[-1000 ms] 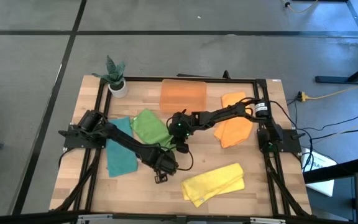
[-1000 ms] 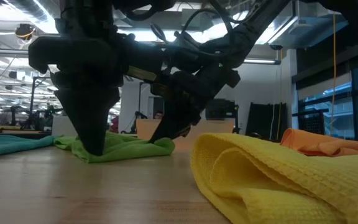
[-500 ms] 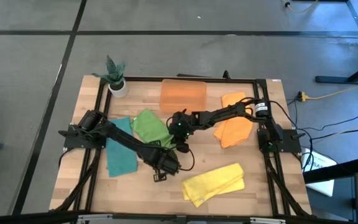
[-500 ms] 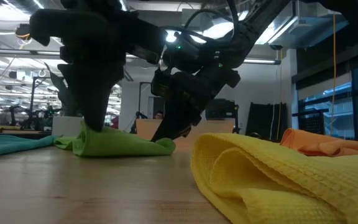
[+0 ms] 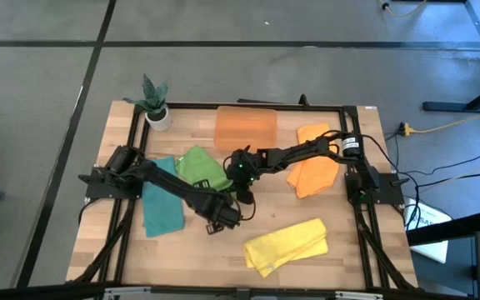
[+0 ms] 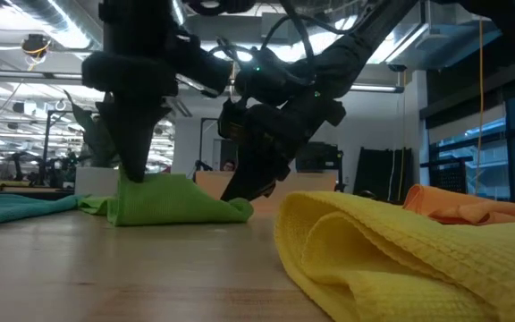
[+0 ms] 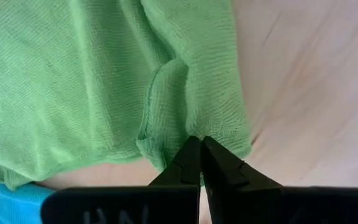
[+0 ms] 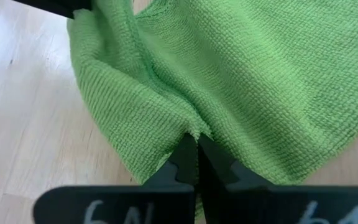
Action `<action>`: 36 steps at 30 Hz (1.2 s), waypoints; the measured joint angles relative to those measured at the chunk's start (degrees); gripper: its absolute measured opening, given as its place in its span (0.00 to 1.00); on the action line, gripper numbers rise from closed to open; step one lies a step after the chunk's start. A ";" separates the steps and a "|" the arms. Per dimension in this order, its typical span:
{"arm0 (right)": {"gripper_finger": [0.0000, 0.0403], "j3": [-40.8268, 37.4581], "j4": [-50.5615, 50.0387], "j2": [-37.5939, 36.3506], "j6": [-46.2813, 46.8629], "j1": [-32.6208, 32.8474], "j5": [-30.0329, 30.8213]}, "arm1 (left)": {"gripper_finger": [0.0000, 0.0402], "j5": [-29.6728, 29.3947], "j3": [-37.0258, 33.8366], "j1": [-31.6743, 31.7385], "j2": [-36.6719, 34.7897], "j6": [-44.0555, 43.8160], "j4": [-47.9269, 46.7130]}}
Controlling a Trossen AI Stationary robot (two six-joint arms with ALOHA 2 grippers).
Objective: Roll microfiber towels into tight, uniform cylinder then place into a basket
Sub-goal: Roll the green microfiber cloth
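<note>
Basket (image 5: 245,127), a translucent orange bin, sits at the far edge of the wooden bench (image 5: 182,258), and nothing can be made out inside it. Just beside it toward the middle lies the green towel (image 5: 201,170), rumpled and flat, with the teal towel (image 5: 161,205) touching its left side, the orange towel (image 5: 313,171) to the right and the yellow towel (image 5: 287,245) near the front edge. Reaching in from the left, the left arm stretches low across the teal cloth, its left tool (image 7: 199,152) pinched closed on the green towel's near edge. From the right, the right arm extends level across the bench, its right tool (image 8: 194,149) likewise clamped on a fold of the same green towel. A small potted plant (image 5: 155,103) stands at the far left corner.
</note>
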 joint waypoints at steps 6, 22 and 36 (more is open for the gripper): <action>0.01 0.00 -0.21 0.00 -0.55 0.02 -0.11 | 0.00 6.19 -5.68 1.39 -0.05 1.18 5.64; 0.01 -0.04 -0.28 0.00 -0.50 0.07 -0.23 | 0.01 7.65 -8.56 2.07 -0.27 4.76 10.97; 0.01 -0.06 -0.48 0.00 0.46 -0.30 -0.63 | 0.16 5.83 -5.28 3.21 0.19 1.57 6.42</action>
